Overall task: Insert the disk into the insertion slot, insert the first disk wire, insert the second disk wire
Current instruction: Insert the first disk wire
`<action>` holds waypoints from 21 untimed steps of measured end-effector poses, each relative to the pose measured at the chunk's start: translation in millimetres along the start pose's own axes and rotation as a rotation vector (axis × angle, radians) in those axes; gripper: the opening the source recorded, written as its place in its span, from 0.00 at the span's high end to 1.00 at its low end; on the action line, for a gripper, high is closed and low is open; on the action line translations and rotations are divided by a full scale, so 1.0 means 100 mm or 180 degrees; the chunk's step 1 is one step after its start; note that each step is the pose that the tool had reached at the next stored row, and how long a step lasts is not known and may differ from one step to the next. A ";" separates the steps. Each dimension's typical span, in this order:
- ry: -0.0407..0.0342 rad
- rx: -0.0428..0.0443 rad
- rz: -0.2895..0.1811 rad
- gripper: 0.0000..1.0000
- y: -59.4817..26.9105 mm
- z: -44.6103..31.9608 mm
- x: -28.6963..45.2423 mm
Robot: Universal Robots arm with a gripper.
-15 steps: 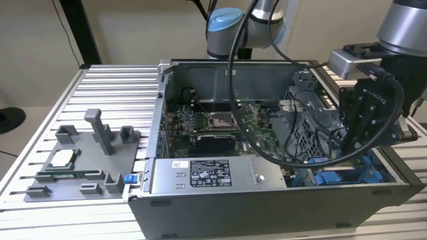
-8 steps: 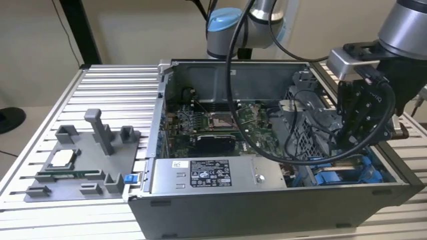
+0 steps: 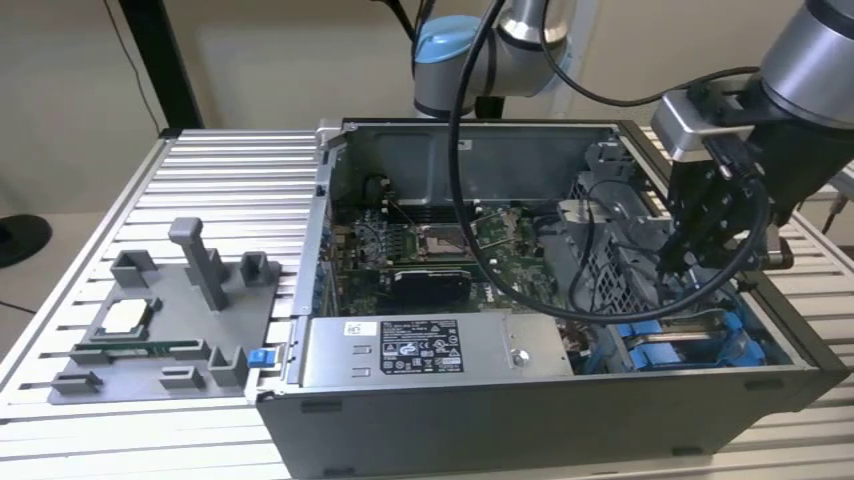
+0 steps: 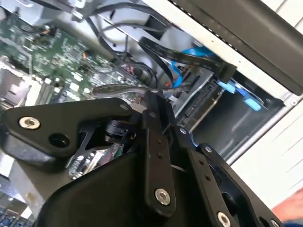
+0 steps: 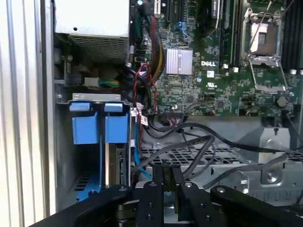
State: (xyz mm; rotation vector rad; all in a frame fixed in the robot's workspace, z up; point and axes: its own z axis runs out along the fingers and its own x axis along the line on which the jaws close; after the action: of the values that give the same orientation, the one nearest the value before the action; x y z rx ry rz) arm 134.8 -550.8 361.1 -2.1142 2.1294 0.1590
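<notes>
- Gripper (image 3: 678, 270): it reaches down into the open computer case (image 3: 534, 420) at the exterior view's right, over the drive bay. In the first wrist view its fingers (image 5: 165, 179) are drawn together with only a slim gap. Whether a wire is pinched between them cannot be told.
- Disk (image 5: 116, 128): judged seated, on edge in its blue carrier inside the insertion slot (image 5: 64, 142). This is the near right corner of the case, just beside the power-supply box (image 3: 400, 350).
- Disk wires (image 5: 194, 142): loose black leads loop across the perforated cage just beyond the fingertips.
- Step in hand, as judged: wire insertion. Grip the lead close behind its plug and square the plug to the disk's socket with the keyed side matched. Press straight along the socket's axis without rocking. Keep slack leads off the gripper's linkages.
- The second wrist view adds a flat black wire (image 4: 184, 54) ending in a connector (image 4: 223, 71) close to the blue rail. Whether it is seated is unclear.
- The first wrist view adds two blue carriers side by side, with the motherboard (image 5: 213, 71) beyond them.
- The exterior view adds the arm's stance over the whole case, and a grey parts tray (image 3: 160, 330) well apart at its left.
</notes>
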 end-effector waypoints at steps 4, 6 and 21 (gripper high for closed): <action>-0.0006 0.0000 0.0000 1.00 0.000 0.000 0.000; -0.0008 0.0000 0.0000 1.00 0.000 0.000 0.000; -0.0013 -0.0016 0.0003 1.00 -0.088 0.024 0.004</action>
State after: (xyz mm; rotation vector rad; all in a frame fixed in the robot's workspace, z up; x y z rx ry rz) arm 143.7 -550.9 358.8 -2.1137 2.1300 0.1689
